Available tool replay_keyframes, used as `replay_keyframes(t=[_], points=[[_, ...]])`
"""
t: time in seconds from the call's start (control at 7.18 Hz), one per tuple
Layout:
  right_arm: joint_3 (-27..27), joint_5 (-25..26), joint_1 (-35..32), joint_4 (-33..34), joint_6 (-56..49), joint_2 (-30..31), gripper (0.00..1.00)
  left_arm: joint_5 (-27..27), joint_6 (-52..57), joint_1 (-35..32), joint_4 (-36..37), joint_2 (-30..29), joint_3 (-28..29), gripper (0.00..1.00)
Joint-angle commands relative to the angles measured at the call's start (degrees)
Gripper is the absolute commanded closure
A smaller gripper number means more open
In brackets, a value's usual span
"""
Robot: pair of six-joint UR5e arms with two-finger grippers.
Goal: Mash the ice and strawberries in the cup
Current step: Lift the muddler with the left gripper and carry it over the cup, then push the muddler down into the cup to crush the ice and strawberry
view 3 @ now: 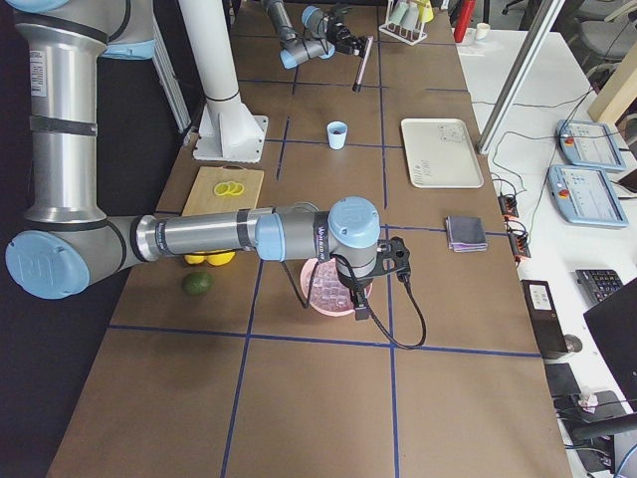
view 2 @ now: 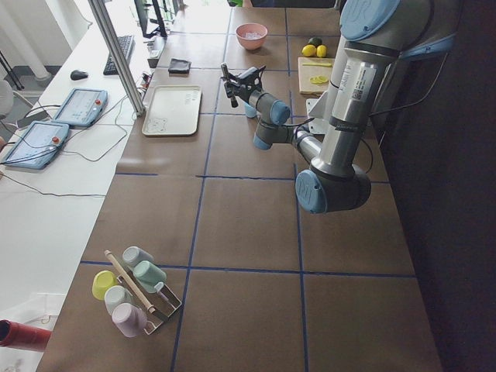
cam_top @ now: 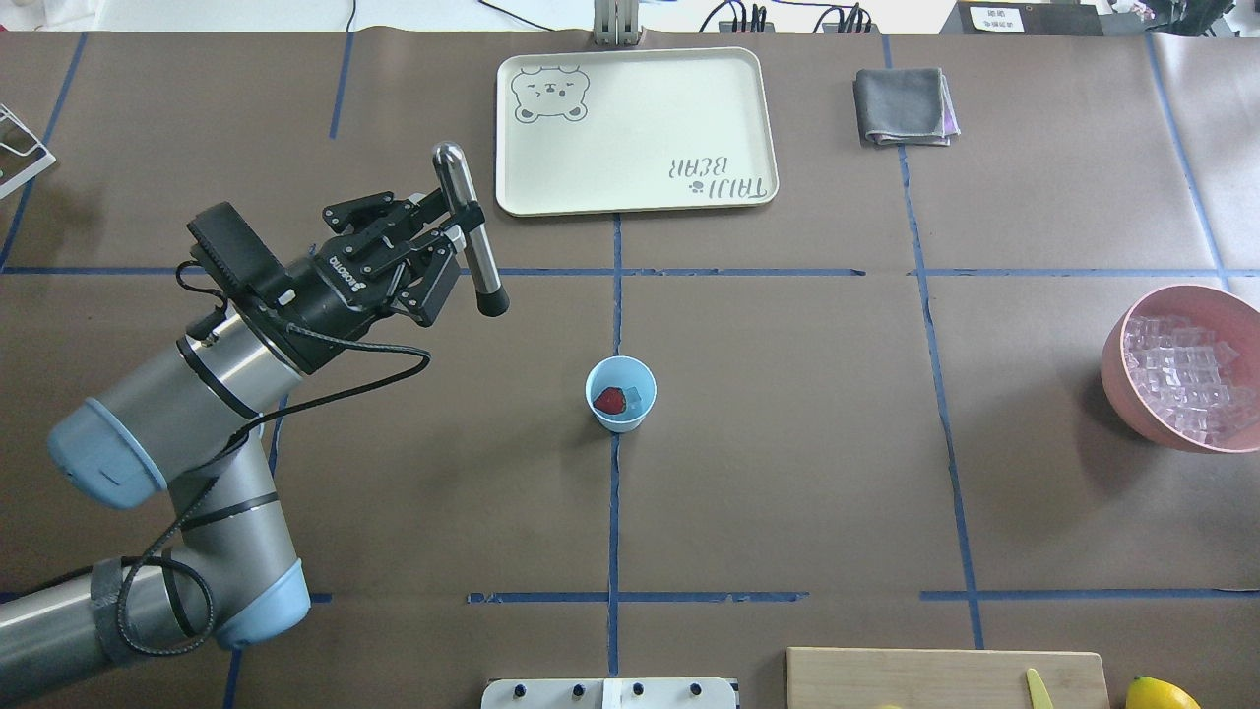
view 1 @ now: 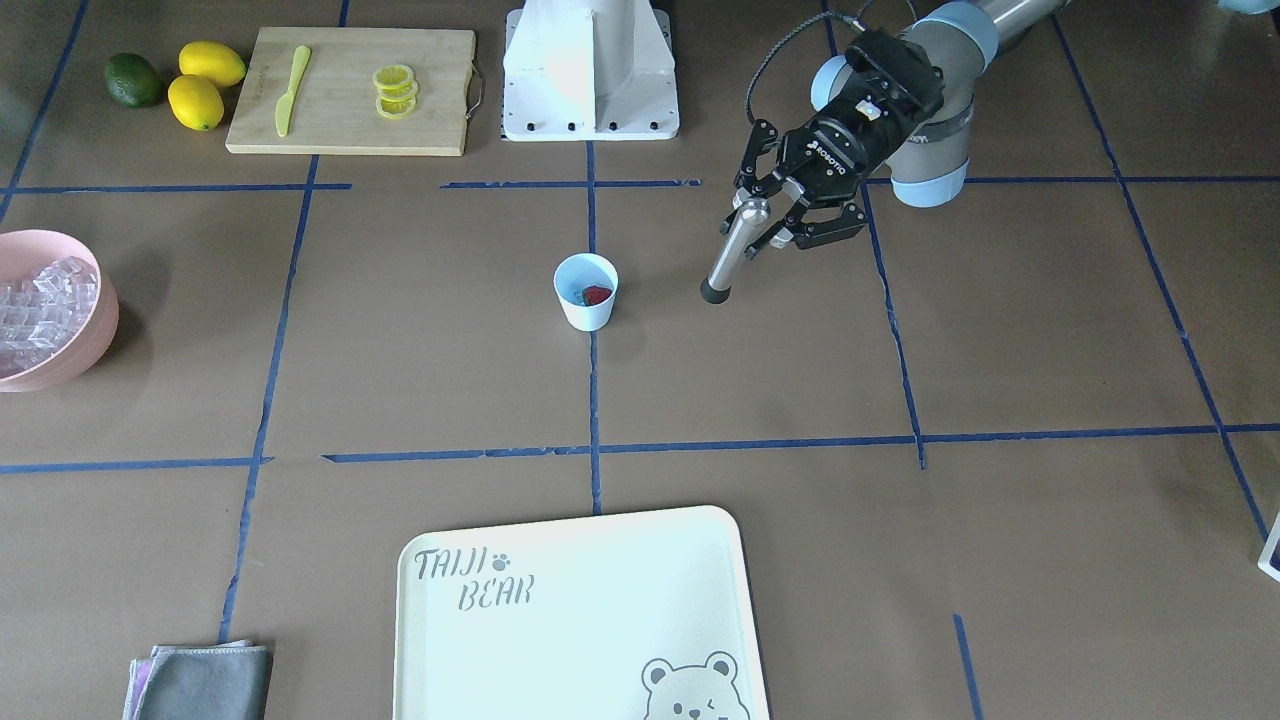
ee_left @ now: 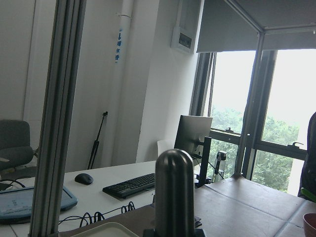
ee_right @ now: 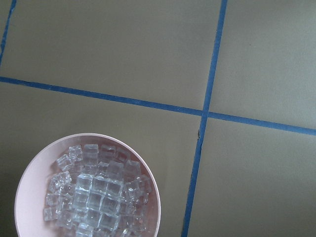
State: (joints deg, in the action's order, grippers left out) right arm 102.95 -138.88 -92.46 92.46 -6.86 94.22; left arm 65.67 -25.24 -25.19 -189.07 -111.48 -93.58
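Rounded steel top of the masher shows at the lower middle of my left wrist view, since my left jaws pinch it partway along, leaving its black end free and tilted down toward the cup. That cup stands in the middle of the counter, well apart from the masher, with the strawberry and an ice cube inside, ready, I judge, for crushing. My right arm hangs over the bowl of spare ice; my right jaws are spread.

The cream tray carries "TAIJI BEAR" in grey letters — with a small paw print after it. White lettering on the black body of the left jaws reads "ROBOTIQ".
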Motion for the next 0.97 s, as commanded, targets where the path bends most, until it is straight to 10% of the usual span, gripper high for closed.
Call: replay_keyframes(t=[0.0, 0.84], points=[[-0.03, -0.07, 0.0, 0.0, 0.0, -0.09, 0.0, -6.94, 4.49, 7.49, -0.33, -2.42, 1.11, 1.0], [-0.12, -0.07, 0.09, 0.09, 0.0, -0.09, 0.0, -8.89, 4.33, 10.24, -1.73, -9.53, 7.52, 1.0]])
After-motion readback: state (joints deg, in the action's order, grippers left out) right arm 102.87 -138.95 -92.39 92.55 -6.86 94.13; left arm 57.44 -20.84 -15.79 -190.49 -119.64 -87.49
